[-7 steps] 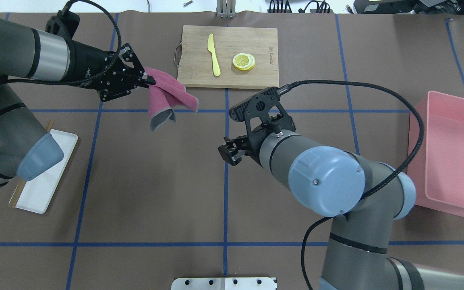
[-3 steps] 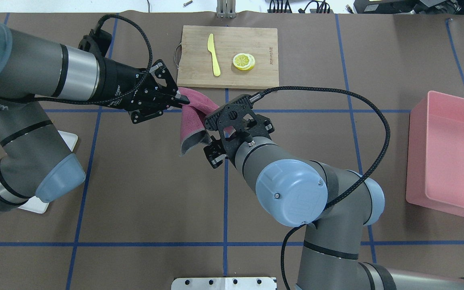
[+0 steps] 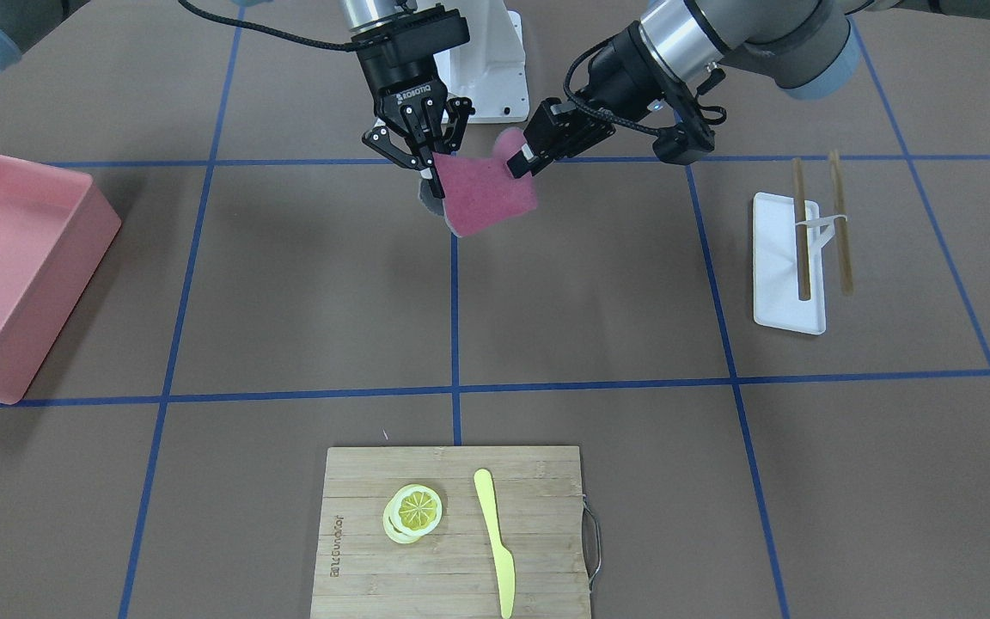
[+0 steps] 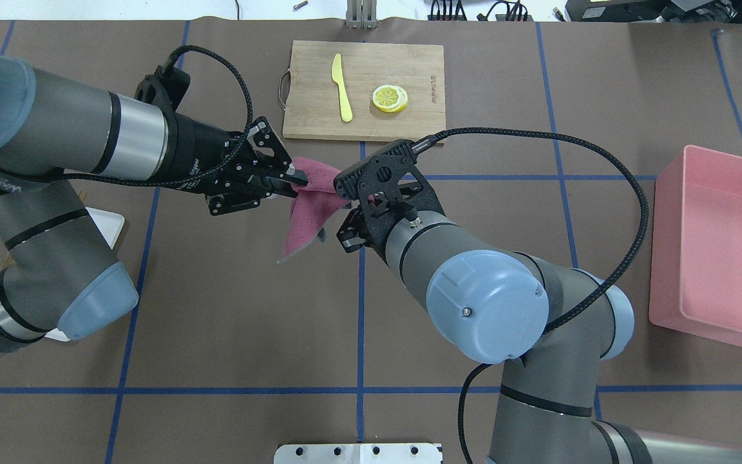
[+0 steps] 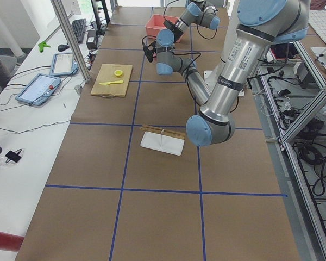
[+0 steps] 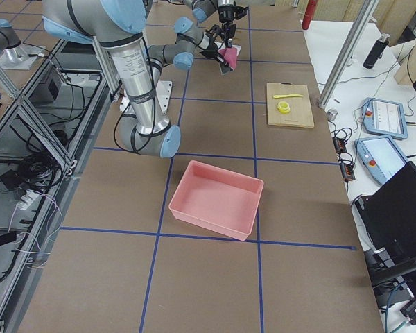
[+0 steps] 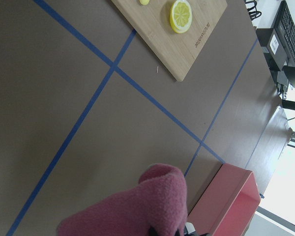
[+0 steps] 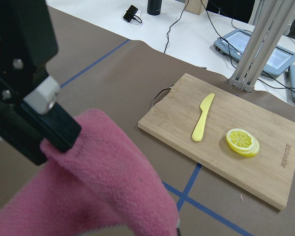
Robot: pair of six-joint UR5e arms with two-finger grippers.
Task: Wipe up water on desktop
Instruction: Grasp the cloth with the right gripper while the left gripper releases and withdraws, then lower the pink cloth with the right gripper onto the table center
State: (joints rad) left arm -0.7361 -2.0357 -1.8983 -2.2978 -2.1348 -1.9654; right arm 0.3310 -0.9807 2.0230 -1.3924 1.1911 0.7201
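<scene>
A pink cloth hangs above the brown taped desktop, spread between my two grippers. My left gripper is shut on its upper corner. My right gripper pinches the opposite edge, with its jaws drawn together. In the overhead view the cloth droops between the left gripper and the right gripper, near the middle tape line. The cloth fills the bottom of the left wrist view and the right wrist view. I see no water on the desktop.
A bamboo cutting board with a yellow knife and lemon slices lies at the far edge. A pink bin stands on the right. A white tray with chopsticks lies under my left arm.
My left gripper carried the cloth right and toward the table's middle. My right gripper barely moved and now pinches the cloth's other edge.
</scene>
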